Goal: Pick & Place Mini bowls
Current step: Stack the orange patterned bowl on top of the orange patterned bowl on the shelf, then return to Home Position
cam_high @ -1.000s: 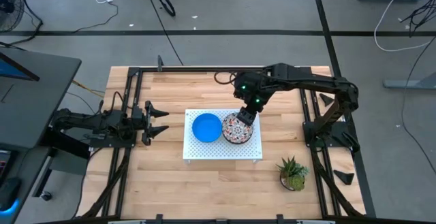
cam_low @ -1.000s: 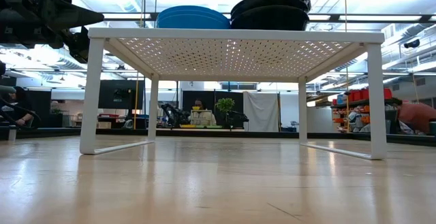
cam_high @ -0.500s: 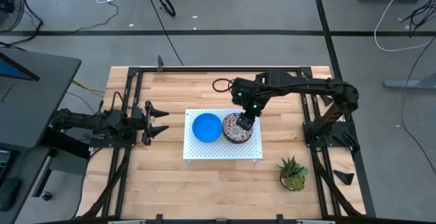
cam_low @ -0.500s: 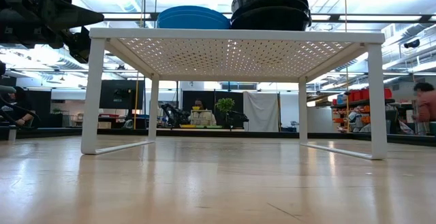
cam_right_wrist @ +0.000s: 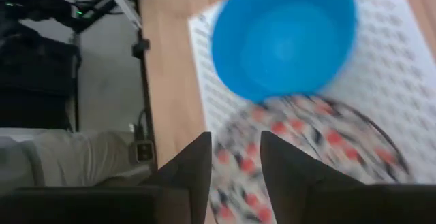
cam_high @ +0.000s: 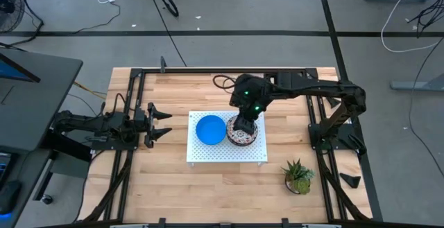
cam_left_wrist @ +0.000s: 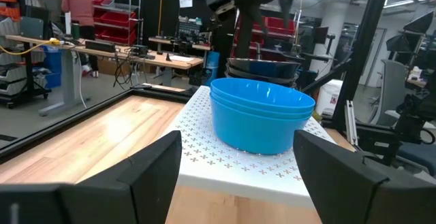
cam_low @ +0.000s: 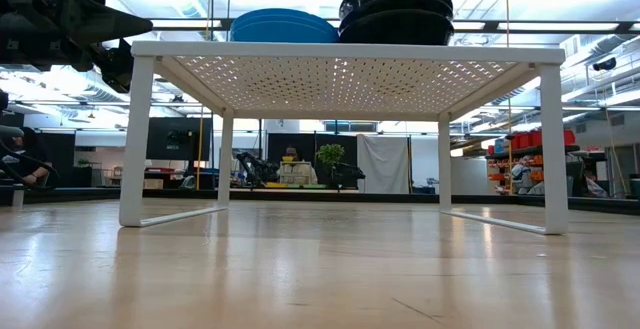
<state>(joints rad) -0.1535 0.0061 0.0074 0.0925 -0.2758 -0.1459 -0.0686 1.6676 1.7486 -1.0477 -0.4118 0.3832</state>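
The blue bowls (cam_high: 209, 129) and the flowery bowls (cam_high: 243, 132) sit in two stacks side by side on the white board (cam_high: 225, 154). The right pincer (cam_high: 243, 125) is right over the flowery stack; its fingers (cam_right_wrist: 187, 173) are narrow, and I cannot tell if they hold a bowl. The left pincer (cam_high: 161, 124) waits beside the board, spread wide.

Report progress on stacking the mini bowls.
Done: blue bowls sit nested on the white board, patterned bowls stacked beside them. In hand: right gripper is over the patterned stack; whether it grips one is unclear. Left gripper waits open. What remains is unclear.
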